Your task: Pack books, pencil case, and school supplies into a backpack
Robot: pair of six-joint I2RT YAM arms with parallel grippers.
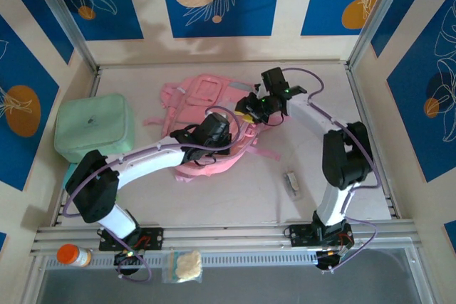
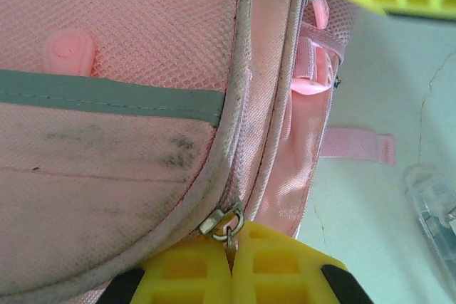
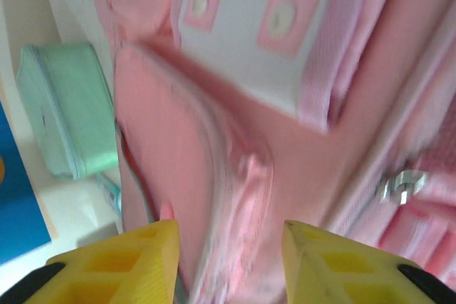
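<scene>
The pink backpack (image 1: 196, 101) lies flat mid-table. My left gripper (image 1: 229, 133) rests on its near right side, its yellow fingers shut on the metal zipper pull (image 2: 229, 231) at the seam of the backpack (image 2: 128, 140). My right gripper (image 1: 249, 112) hovers at the bag's right edge, open, and blurred pink fabric of the backpack (image 3: 235, 140) lies between and beyond its fingers (image 3: 146, 261). The school supplies item (image 1: 292, 181), small and pale, lies on the table to the right. A pale-teal sliver of the pencil case (image 1: 70, 171) shows by my left arm. The books are out of view.
A padded mint-green zip case (image 1: 94, 127) sits at the left. An orange-capped bottle (image 1: 73, 255) and a small clear bag (image 1: 184, 265) lie on the rail in front. A pink strap (image 2: 360, 146) trails on the table, right of the bag.
</scene>
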